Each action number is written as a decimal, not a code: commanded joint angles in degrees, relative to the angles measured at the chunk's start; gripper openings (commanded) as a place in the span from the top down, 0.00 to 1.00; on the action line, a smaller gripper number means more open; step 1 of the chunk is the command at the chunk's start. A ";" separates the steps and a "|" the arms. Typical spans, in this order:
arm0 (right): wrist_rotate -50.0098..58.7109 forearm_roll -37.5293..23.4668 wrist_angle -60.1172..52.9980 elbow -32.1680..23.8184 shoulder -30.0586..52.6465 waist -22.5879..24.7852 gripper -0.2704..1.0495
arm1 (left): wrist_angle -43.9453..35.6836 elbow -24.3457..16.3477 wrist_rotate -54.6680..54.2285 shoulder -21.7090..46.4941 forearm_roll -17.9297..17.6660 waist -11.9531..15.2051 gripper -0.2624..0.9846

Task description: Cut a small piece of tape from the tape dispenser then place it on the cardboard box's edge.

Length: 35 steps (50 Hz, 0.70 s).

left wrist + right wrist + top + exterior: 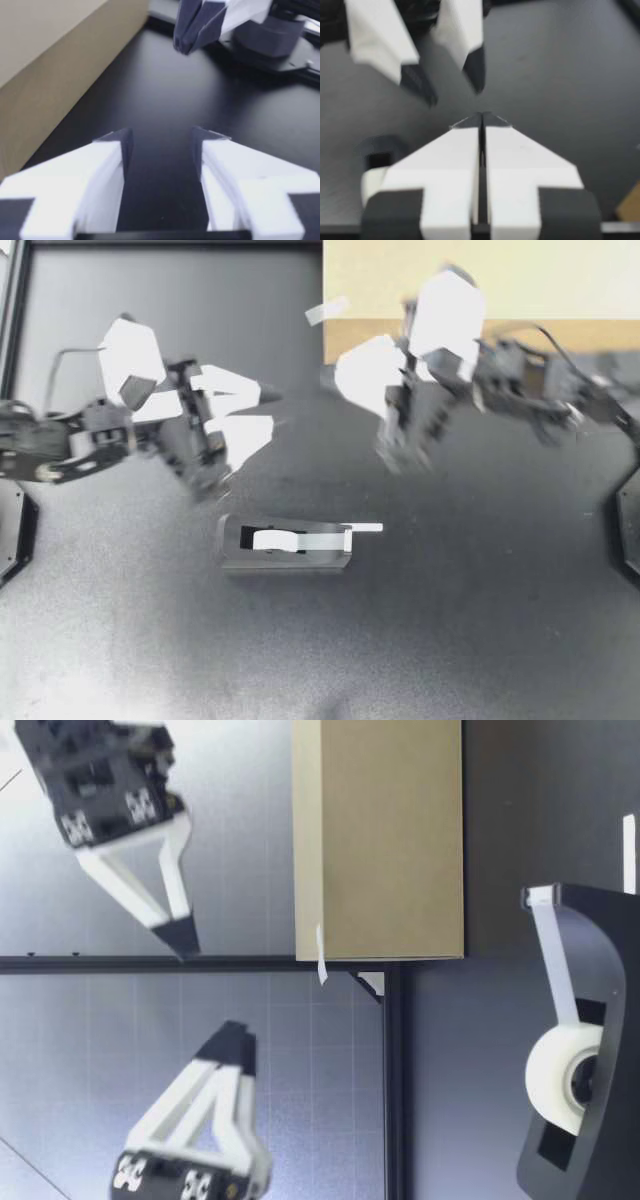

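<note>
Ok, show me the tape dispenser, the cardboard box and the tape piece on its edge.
tape dispenser (pixel 285 562): top view, black base.
cardboard box (pixel 560 275): top view, top face.
tape piece (pixel 327 310): top view, strip's middle.

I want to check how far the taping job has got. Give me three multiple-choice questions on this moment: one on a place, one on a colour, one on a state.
1. Where is the cut piece of tape?
A. flat on the table
B. on the cardboard box's edge
C. pinched in a hand

2. What colour is the tape dispenser's body?
A. black
B. red
C. white

3. How does the right hand stand?
A. wide open
B. shut on the tape roll
C. shut, holding nothing

Answers:
1 B: the top and low views both show the strip sticking out from the box's top edge at a corner.
2 A: its body is dark in both views, and only the roll and strip are white.
3 C: the right wrist view shows its fingers pressed together with nothing between them.
</note>
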 commanded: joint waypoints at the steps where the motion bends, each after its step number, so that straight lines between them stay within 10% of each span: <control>1: 0.97 0.09 -1.41 1.41 -3.43 2.37 0.86 | -0.18 -0.26 2.46 -2.55 0.53 -1.41 0.48; 35: 2.37 0.09 -13.18 8.44 -7.12 8.00 0.86 | -0.26 0.44 6.06 -4.31 3.16 -4.31 0.48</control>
